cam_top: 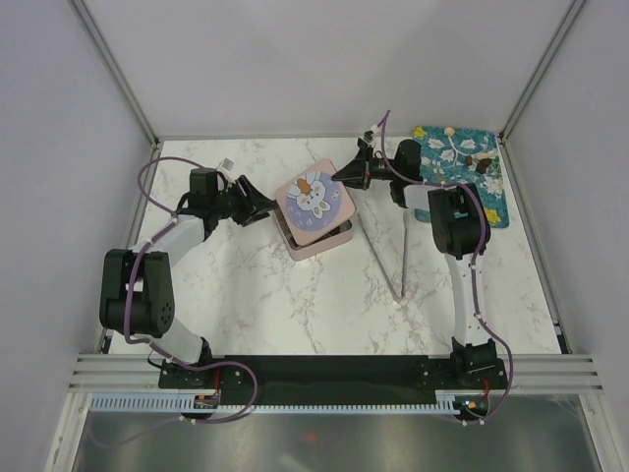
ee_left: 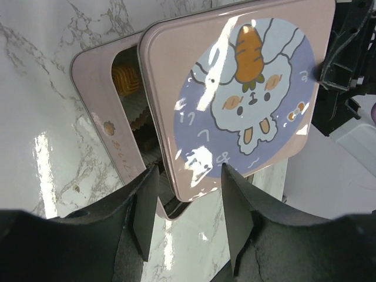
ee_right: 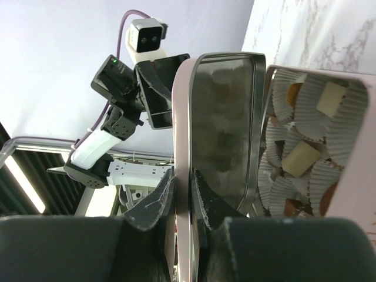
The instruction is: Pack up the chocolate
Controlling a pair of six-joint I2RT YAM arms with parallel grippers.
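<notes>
**Pinching the square pink bunny-picture lid (cam_top: 313,202)**

The right fingers (ee_right: 154,202) clamp its rim, and it sits askew over the pink metal tin (cam_top: 324,244) of small brown and cream chocolate pieces (ee_right: 301,158). The left fingers (ee_left: 144,205) stand spread astride the lid's corner. More lie on the far blue cloth (cam_top: 447,152).

Setting: robot test cell, lab.
Marble-pattern table (cam_top: 265,295) walled on three sides by plain white panels (cam_top: 314,59) in aluminium framing (cam_top: 115,69); black mounting plate (cam_top: 334,379) at its near edge.
</notes>
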